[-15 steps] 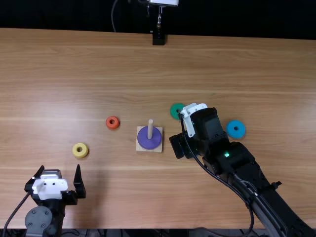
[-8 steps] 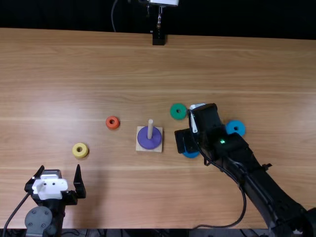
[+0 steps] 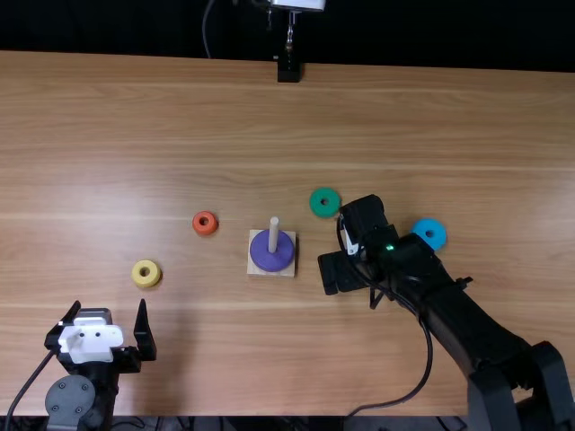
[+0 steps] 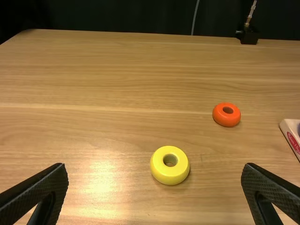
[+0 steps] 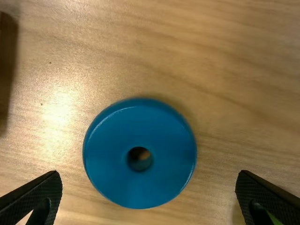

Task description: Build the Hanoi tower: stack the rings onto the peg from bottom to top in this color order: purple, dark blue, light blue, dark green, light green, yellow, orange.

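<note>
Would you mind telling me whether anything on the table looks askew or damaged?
Nothing stands out. The purple ring sits level around the upright peg. The orange ring, yellow ring, dark green ring and light blue ring lie flat on the wood, with no visible chips or cracks.

The left arm [image 3: 105, 382] is black, with a round grey cover [image 3: 71, 400] carrying small screws, a black cable [image 3: 31, 382], and a left gripper [image 3: 109, 303] fitted with a white plate [image 3: 91, 340] and two tapered black fingers [image 4: 50, 183] whose inner faces have a fine textured grid. The right arm [image 3: 458, 323] has matte black links, a squared fork-shaped bracket [image 3: 490, 395], a small green indicator light [image 3: 390, 247], a loose black cable [image 3: 426, 359], and a black right gripper [image 3: 338, 272] with a white panel [image 3: 349, 242] and matching textured fingers [image 5: 269, 199].
</note>
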You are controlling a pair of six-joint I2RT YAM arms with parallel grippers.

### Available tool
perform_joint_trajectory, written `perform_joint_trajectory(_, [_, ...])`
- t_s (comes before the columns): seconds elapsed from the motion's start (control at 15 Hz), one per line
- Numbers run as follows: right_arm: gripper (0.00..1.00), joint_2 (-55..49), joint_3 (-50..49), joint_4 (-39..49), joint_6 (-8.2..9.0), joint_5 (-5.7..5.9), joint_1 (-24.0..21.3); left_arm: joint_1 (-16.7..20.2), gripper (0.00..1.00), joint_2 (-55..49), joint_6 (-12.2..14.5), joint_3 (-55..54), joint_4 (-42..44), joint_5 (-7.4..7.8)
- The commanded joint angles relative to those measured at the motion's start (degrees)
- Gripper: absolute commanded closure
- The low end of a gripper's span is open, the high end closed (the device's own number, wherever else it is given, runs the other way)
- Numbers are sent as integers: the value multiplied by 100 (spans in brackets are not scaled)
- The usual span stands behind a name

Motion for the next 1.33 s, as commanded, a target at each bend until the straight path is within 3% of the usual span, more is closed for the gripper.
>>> perform_joint_trajectory(0.0, [0, 106, 165, 12, 114, 58, -2, 1, 0, -67, 1, -604, -480, -48])
perform_joint_trajectory(1.27, [0, 739, 402, -9, 166, 79, -2, 1, 0, -67, 1, -604, -491, -48])
